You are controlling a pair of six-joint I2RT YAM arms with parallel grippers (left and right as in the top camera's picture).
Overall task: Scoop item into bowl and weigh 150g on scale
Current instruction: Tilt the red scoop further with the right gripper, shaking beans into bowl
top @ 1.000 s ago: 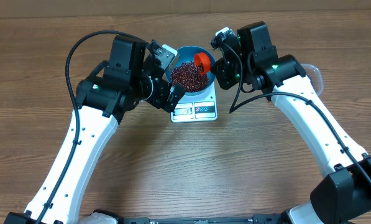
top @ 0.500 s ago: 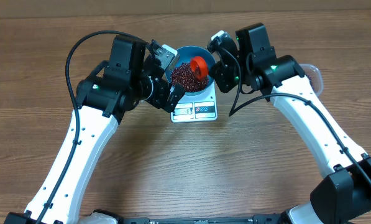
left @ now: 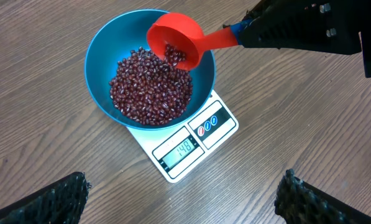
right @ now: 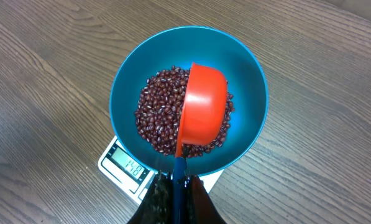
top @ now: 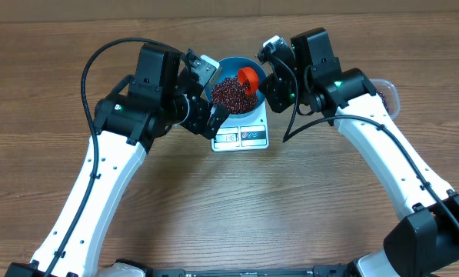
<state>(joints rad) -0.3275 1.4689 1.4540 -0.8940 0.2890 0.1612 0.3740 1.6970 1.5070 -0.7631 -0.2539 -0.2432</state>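
Draws red plastic scoop (left: 173, 37), clenched in right gripper (right: 174, 190), slightly back over small red-brown beans (left: 148, 87) in deep blue bowl (left: 98, 81), with flat white scale (left: 219, 121) reading just short of target and left gripper (left: 182, 202) released.

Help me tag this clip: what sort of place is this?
Probably a robot lab bench, not a kitchen: two white-and-black robot arms over a wood-grain tabletop, plus a small white kitchen scale carrying a round blue bowl.

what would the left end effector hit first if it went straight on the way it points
Probably the scale, at its display end, with the bowl just beyond; depth is unclear, possibly the table first.
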